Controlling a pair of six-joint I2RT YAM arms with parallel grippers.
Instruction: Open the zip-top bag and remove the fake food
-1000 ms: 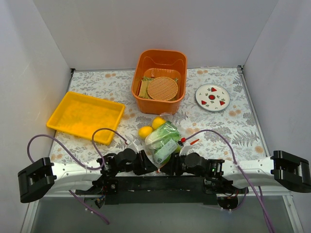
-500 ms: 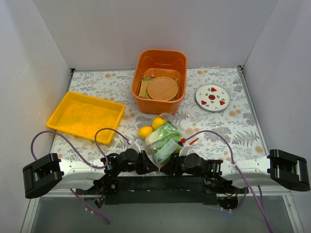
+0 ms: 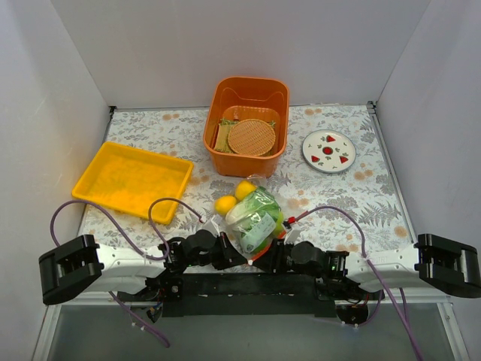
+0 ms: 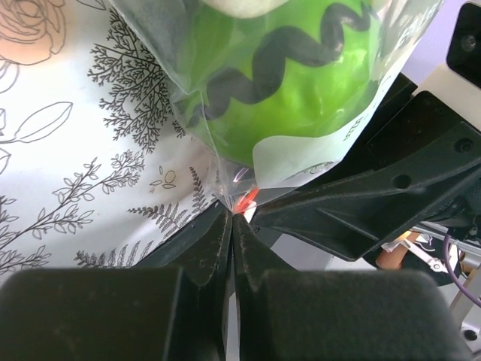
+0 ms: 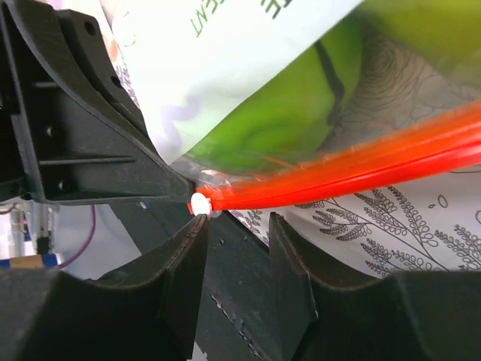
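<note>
The zip-top bag (image 3: 254,219) lies near the table's front edge between my two grippers, and pale green leafy fake food (image 3: 255,207) shows through it. Two yellow lemons (image 3: 225,204) sit at its far end; I cannot tell if they are inside. My left gripper (image 3: 234,254) is shut on the bag's near corner, and its jaws (image 4: 231,218) pinch the clear plastic (image 4: 301,68) by the orange-red strip. My right gripper (image 5: 239,222) is open just below the orange-red zip strip (image 5: 361,169), and its left fingertip is close to the strip's white end (image 5: 199,203).
An orange bin (image 3: 248,124) holding tan woven discs stands at the back centre. A yellow tray (image 3: 131,180) is at the left. A white plate with red marks (image 3: 328,150) is at the back right. Grey walls enclose the floral table.
The right gripper has lowered slightly. The left arm's elbow has shifted right. The bag has barely moved.
</note>
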